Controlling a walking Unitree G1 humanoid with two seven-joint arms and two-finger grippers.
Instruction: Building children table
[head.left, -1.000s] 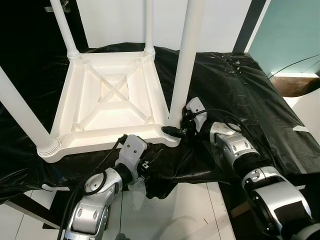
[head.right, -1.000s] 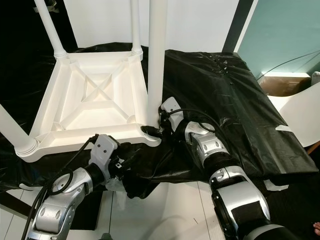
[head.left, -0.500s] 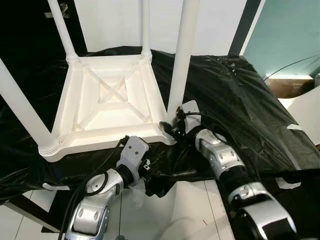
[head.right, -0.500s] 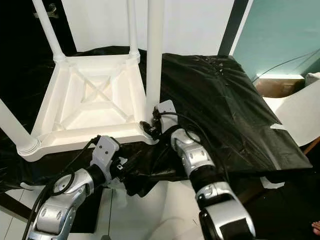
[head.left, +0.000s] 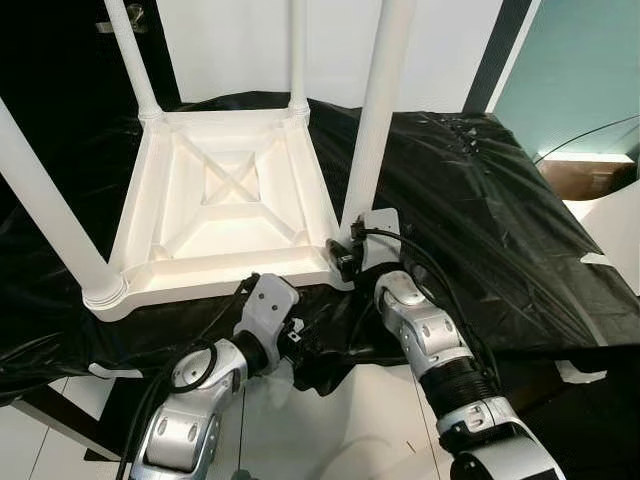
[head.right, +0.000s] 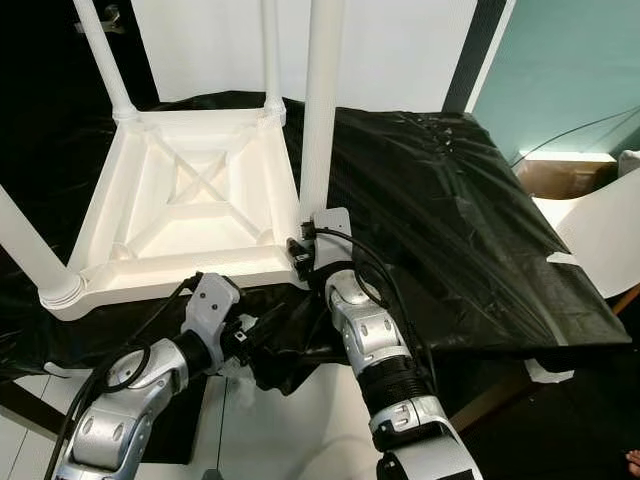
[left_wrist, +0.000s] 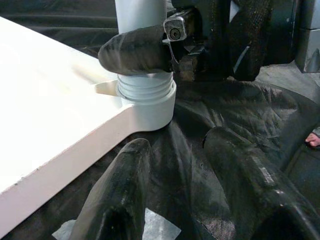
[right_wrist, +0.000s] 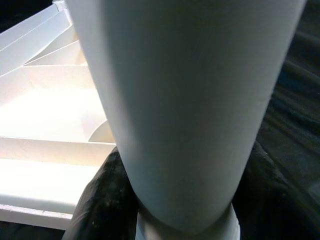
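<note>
My work surface is a table draped in crinkled black plastic sheeting (head.left: 480, 200). Directly on it, toward ten o'clock, lies the upturned white plastic children's table top (head.left: 225, 205), its four white round legs (head.left: 385, 90) standing upward from the corners.

Tabletop (head.left: 225, 200) upside down – plain white plastic, underside ribs forming an X pattern, all the same white. Table legs (head.left: 378, 110) white too, glossy; threaded base of the near leg (left_wrist: 146, 92) white with fine ridged rings. Sheet (head.left: 480, 190) under it all – black, shiny, creased plastic. Left gripper (left_wrist: 190, 200) black fingers, dull woven-looking texture; right gripper (left_wrist: 150, 47) same black, with a small silver metal screw part. Arms (head.left: 420, 335) silver-grey with black joints and black cables. Floor (head.left: 330, 430) white tiles with thin dark grout lines. Wall behind white; panel (head.left: 575, 70) at right teal-green, black frame strip (head.left: 500, 50) beside it.
</note>
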